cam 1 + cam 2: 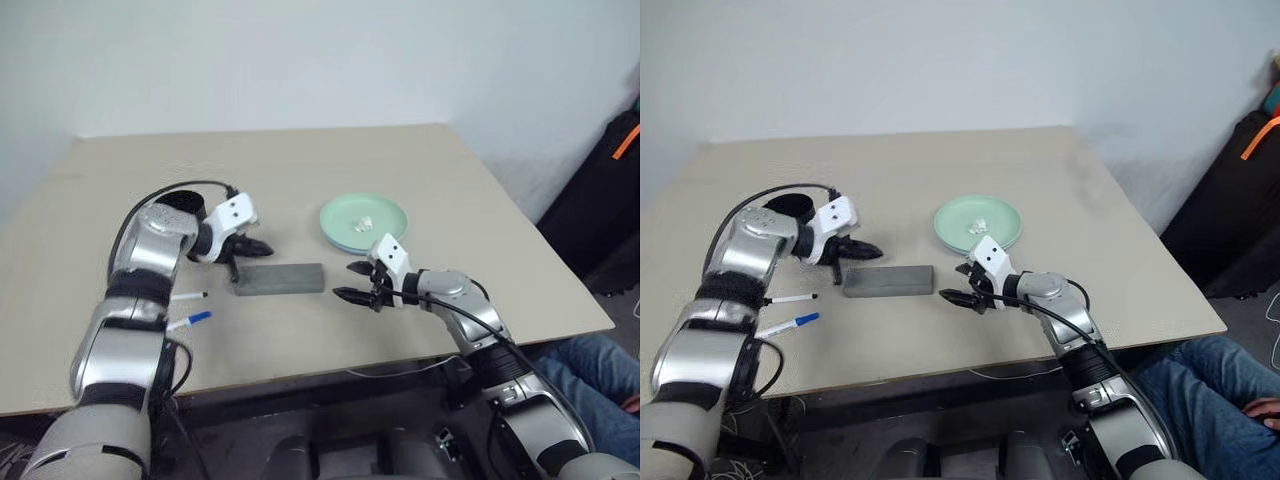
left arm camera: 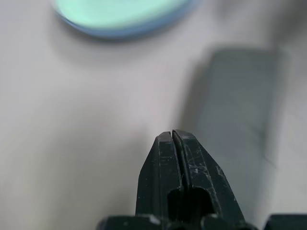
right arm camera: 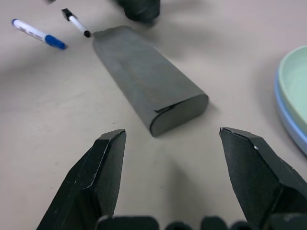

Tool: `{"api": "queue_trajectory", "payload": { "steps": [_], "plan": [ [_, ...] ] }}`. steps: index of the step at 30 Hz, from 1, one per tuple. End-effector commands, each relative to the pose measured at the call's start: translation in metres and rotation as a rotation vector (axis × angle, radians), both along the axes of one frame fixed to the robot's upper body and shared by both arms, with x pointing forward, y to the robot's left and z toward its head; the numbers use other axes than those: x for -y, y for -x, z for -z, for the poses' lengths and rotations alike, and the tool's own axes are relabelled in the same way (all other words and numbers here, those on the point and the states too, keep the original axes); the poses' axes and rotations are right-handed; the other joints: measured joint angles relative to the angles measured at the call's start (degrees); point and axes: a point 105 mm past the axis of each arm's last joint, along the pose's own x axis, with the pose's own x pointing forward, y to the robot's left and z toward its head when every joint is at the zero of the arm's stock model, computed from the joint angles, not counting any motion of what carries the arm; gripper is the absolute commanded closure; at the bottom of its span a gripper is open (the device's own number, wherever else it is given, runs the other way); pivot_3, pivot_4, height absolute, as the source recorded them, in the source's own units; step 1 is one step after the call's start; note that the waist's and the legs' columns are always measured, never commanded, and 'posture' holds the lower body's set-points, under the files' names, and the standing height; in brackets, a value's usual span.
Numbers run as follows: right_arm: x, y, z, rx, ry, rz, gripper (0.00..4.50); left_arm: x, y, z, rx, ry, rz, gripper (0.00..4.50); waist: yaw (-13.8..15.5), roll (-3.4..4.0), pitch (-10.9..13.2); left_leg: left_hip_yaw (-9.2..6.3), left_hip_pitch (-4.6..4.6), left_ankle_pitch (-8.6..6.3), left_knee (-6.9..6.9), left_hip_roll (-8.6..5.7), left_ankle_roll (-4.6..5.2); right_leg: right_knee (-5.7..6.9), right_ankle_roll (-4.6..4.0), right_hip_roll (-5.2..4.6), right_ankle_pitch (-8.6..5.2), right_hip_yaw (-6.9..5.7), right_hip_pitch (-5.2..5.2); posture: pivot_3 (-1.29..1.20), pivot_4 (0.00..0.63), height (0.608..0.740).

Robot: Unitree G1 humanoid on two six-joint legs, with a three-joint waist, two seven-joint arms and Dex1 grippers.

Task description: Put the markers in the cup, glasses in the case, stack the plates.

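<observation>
The left gripper has its two fingers pressed together on nothing, hanging just above the left end of the grey case. The right gripper stands with fingers spread wide and empty, just off the case's right end, pointing at it.

The case lies flat with its lid down, near the middle of the table, a little toward the front edge. I can't make out the glasses anywhere, so they may well be inside already. The plates sit stacked beyond the right gripper, toward the right edge, mint green on top of light blue, with a small white scrap on the upper one.

That leaves the markers, both lying near the front left edge, the black-capped one just behind the blue-capped one. The black cup is partly hidden behind the left arm.

So the marker step looks to be next: the left gripper would need to open, turn back toward the front left and come down over one pen.
</observation>
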Motion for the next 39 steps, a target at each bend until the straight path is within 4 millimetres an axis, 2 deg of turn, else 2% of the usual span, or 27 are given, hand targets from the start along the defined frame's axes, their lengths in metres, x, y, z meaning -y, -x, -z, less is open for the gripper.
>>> {"api": "queue_trajectory", "payload": {
  "steps": [1,3,6,9,12,17,20,25,32,39],
  "plan": [
    [-0.005,-0.001,-0.013,0.035,-0.020,-0.028,1.13,-0.027,0.016,-0.020,-0.008,-0.074,0.016,4.49,0.22,-0.03,-0.01,0.00,0.00,0.00,0.01,0.01,0.00,0.00,0.00,0.01,0.00,0.00,0.00,0.00,0.000,0.740],
    [-0.007,-0.001,-0.013,0.032,-0.017,-0.037,1.13,-0.044,0.025,-0.025,-0.046,-0.139,0.011,4.49,0.37,-0.03,-0.01,-0.01,0.00,0.00,0.04,0.01,-0.01,0.00,0.00,0.00,0.00,-0.04,0.02,0.00,0.000,0.740],
    [-0.008,-0.002,-0.013,0.031,-0.016,-0.046,1.13,-0.055,0.032,-0.031,-0.081,-0.200,0.029,4.49,0.87,-0.03,-0.02,-0.01,0.00,-0.01,0.16,0.00,-0.01,0.00,0.00,-0.02,-0.01,-0.04,0.07,0.00,0.000,0.740],
    [-0.009,-0.003,-0.014,0.030,-0.015,-0.050,1.13,-0.063,0.036,-0.039,-0.107,-0.275,0.059,3.69,0.90,-0.03,-0.02,-0.01,-0.02,-0.03,0.34,0.00,0.00,-0.01,0.00,-0.03,-0.01,-0.04,0.13,0.00,0.000,0.740],
    [-0.010,-0.003,-0.014,0.029,-0.013,-0.054,1.13,-0.066,0.035,-0.044,-0.110,-0.337,0.087,2.66,0.76,-0.04,-0.02,-0.02,-0.04,-0.05,0.43,0.00,0.00,0.02,0.01,-0.02,-0.01,-0.04,0.11,0.00,0.000,0.740],
    [-0.010,-0.003,-0.013,0.027,-0.010,-0.058,1.13,-0.062,0.019,-0.049,-0.073,-0.399,0.110,0.99,0.79,-0.04,-0.02,-0.03,-0.03,-0.05,0.44,0.01,0.00,0.04,0.01,0.00,-0.01,-0.03,0.10,0.00,0.000,0.740],
    [-0.009,-0.003,-0.013,0.026,-0.007,-0.057,1.13,-0.059,0.009,-0.050,-0.050,-0.438,0.115,0.99,0.76,-0.04,-0.02,-0.02,-0.04,-0.05,0.45,0.00,0.01,0.02,0.01,-0.01,-0.01,-0.03,0.12,0.00,0.000,0.740],
    [-0.008,-0.004,-0.013,0.027,-0.006,-0.051,1.13,-0.059,0.007,-0.048,-0.087,-0.491,0.155,0.99,0.58,-0.04,-0.02,-0.01,-0.04,-0.08,0.40,0.00,0.04,0.03,0.02,0.02,-0.02,0.00,0.09,0.00,0.000,0.740],
    [-0.007,-0.004,-0.012,0.029,-0.006,-0.040,1.13,-0.090,0.017,-0.034,-0.194,-0.677,0.134,0.99,0.64,-0.04,-0.02,0.01,-0.06,-0.12,0.37,0.00,0.09,0.03,0.02,0.01,-0.02,0.00,0.11,0.00,0.000,0.740],
    [-0.007,-0.003,-0.010,0.025,-0.009,-0.035,1.13,-0.099,0.013,-0.023,-0.190,-0.745,0.099,0.99,0.73,-0.05,-0.03,0.02,-0.07,-0.20,0.39,0.00,0.20,0.03,0.03,0.00,-0.02,0.00,0.11,0.00,0.000,0.740]
  ]
}}
